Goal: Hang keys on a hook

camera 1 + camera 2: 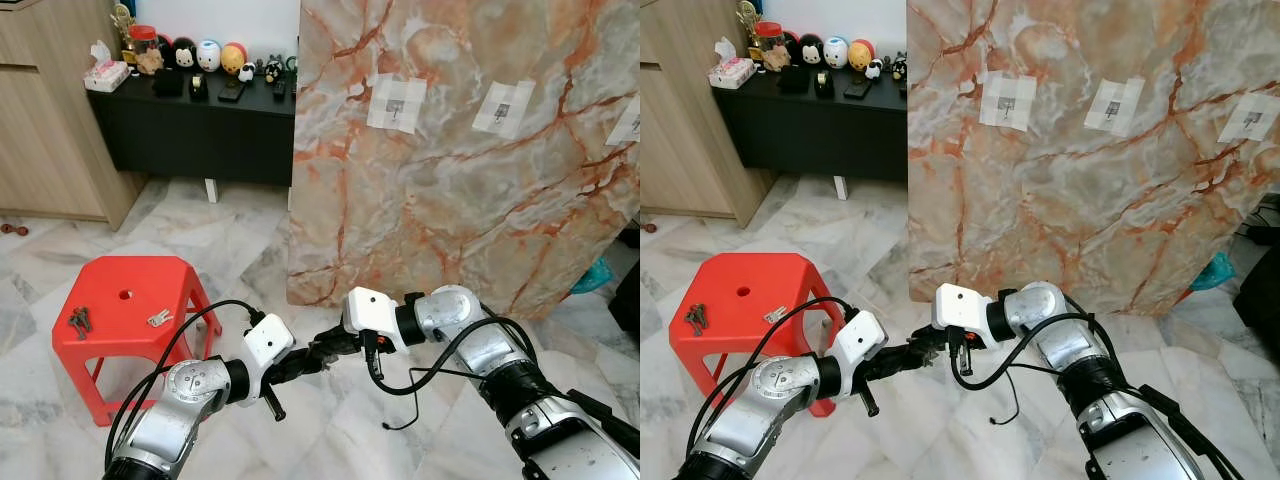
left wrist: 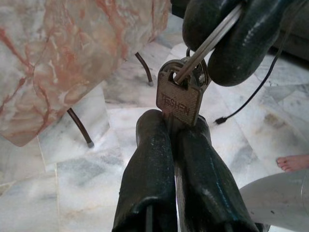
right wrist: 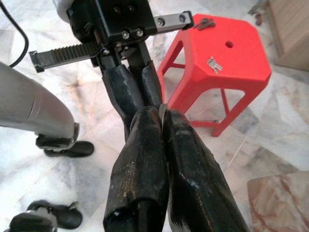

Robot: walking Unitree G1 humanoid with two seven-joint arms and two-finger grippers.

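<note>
NEAR: our left gripper and right gripper meet in front of us, both clamped on one bunch of keys — held, not yet hung | LEFT: red stool carries two more key bunches | FAR: marble slab with paper tags — we make out no hook.

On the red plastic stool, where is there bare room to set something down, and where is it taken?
The red plastic stool is bare across its centre around the small hole and along its far edge. The dark bunch of keys takes its left edge, the silver keys its right. The black low cabinet is crowded with figurines.
</note>
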